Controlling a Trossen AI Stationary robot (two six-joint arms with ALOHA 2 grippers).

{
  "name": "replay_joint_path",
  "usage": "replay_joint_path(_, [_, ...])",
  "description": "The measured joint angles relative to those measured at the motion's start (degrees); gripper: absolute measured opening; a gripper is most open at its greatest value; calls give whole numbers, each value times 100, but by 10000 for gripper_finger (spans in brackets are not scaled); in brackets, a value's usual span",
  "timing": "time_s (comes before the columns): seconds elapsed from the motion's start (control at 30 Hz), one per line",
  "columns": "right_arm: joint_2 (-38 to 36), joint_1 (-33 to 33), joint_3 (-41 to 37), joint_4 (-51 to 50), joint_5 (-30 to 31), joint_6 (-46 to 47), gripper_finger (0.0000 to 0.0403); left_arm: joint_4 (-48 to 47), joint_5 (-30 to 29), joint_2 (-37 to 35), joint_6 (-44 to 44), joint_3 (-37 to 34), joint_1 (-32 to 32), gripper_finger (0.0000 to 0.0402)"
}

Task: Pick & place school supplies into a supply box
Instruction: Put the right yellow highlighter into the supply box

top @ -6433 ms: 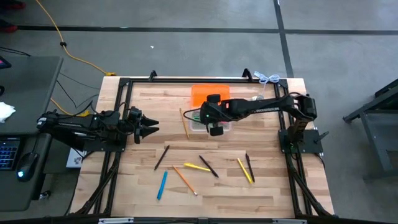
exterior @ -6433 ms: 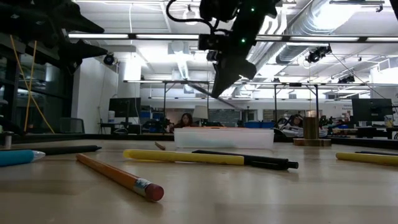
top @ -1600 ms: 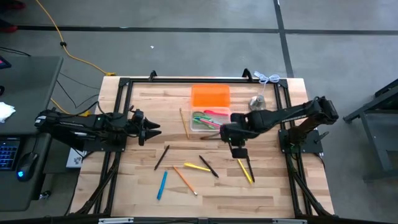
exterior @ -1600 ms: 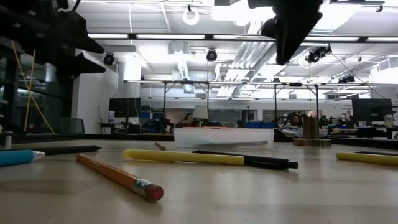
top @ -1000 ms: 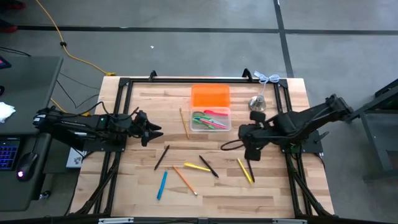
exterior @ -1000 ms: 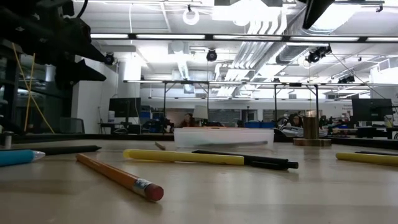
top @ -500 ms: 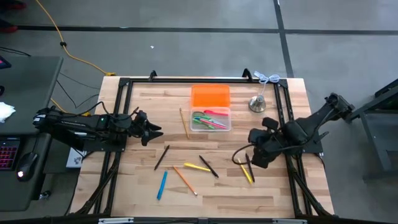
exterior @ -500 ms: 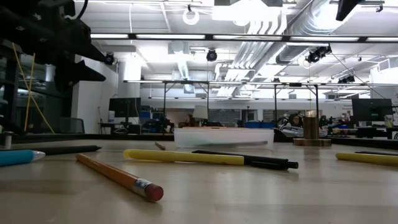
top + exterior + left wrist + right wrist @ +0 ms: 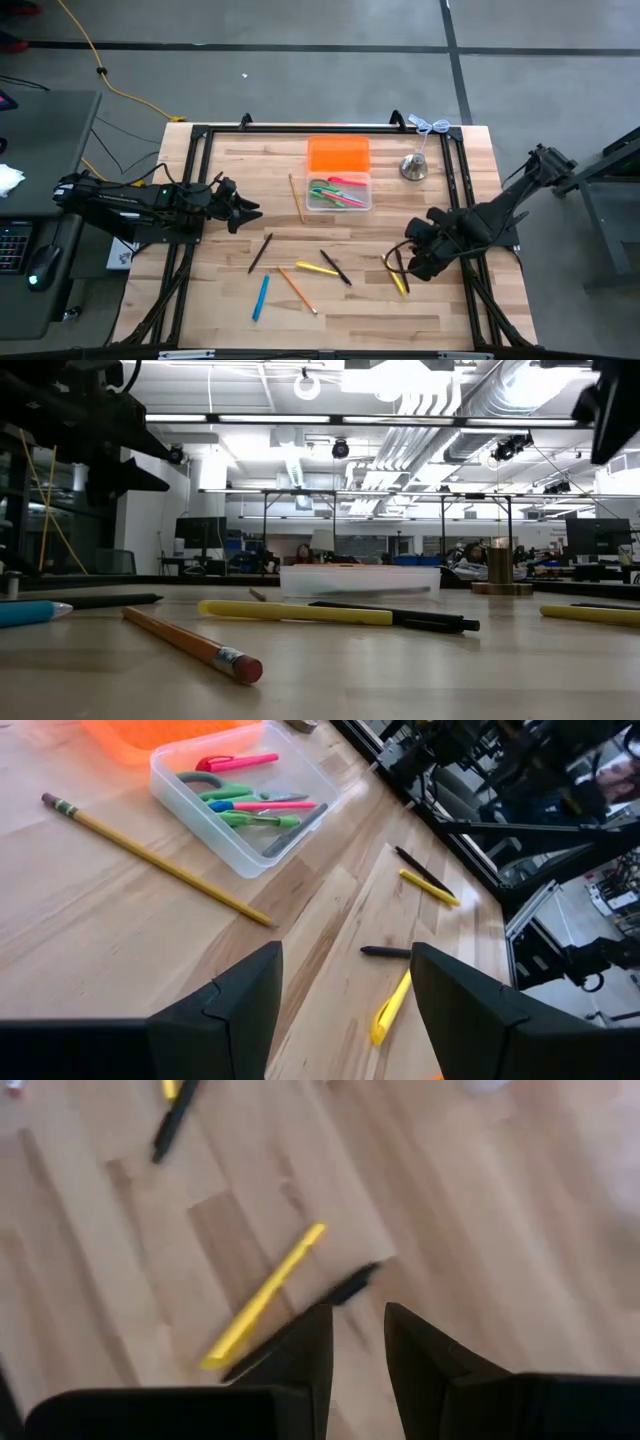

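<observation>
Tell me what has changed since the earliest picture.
The right gripper left the supply box, where pink and green supplies now lie, and swung out over the yellow pen and black pen near the table's right edge, holding nothing. The left gripper crept slightly inward, open. The loose pens, pencils and orange lid stayed put.

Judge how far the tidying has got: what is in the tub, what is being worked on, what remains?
Done: scissors and some pens lie in the supply box. In hand: the right gripper, empty, hovers over a yellow pen and black pen. Left: about seven more items on the table. The left gripper waits.
</observation>
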Motion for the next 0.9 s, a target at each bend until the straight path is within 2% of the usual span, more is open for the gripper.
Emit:
replay_joint_path(0.43, [-154, -2, -1631, 3248, -947, -568, 71, -38, -123, 0, -152, 0, 0, 250])
replay_joint_path(0.7, [-136, -34, -1984, 3609, -1292, -647, 71, -38, -136, 0, -171, 0, 0, 250])
replay_joint_path(0.9, [147, -334, -1984, 3960, -1565, -891, 71, -42, -151, 0, -172, 0, 0, 250])
